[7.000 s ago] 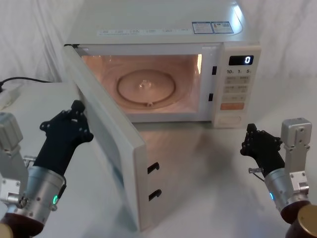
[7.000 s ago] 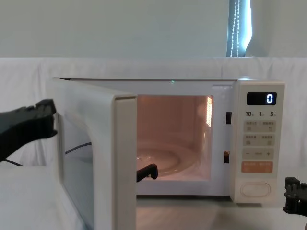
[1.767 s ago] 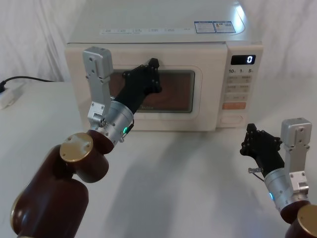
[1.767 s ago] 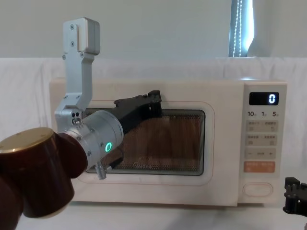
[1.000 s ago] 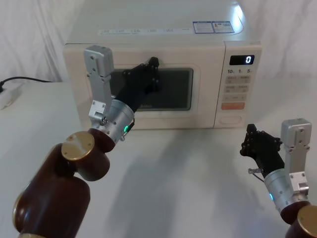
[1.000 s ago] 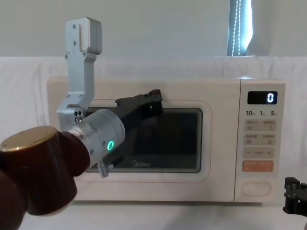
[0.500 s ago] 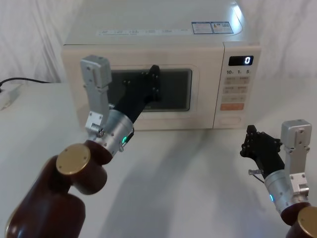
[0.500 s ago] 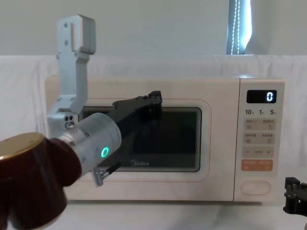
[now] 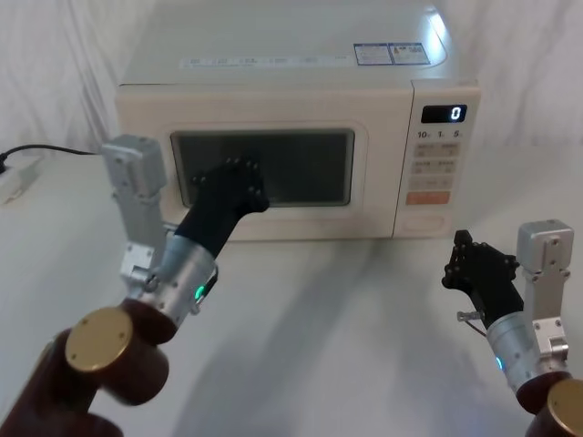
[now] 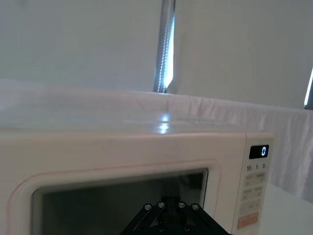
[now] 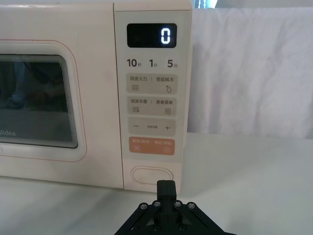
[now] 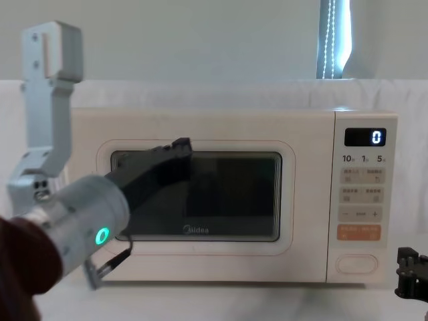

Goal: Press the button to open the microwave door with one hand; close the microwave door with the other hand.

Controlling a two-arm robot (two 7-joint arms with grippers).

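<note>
- Cream and shut flush: the microwave door [image 9: 264,177] sits closed against the oven body, its dark mesh window facing me and a small grey logo under the glass.
- The button [image 11: 151,175], a wide pill the same cream as its panel, sits at the foot of the control panel [image 9: 441,155], under the orange key [image 11: 151,146].
- The display [image 12: 370,137] above the keys reads 0.
- My left jaws [image 9: 239,185] hang in front of the lower left part of the window, just off the glass as far as I can judge; whether they are spread or pressed together I cannot tell.
- My right jaws [image 9: 466,259] rest low over the desk [image 9: 346,319], well apart from the oven and roughly in line with the button; their tips look pressed together in the right wrist view.
- A black cable [image 9: 41,150] runs along the desk behind my left arm.
</note>
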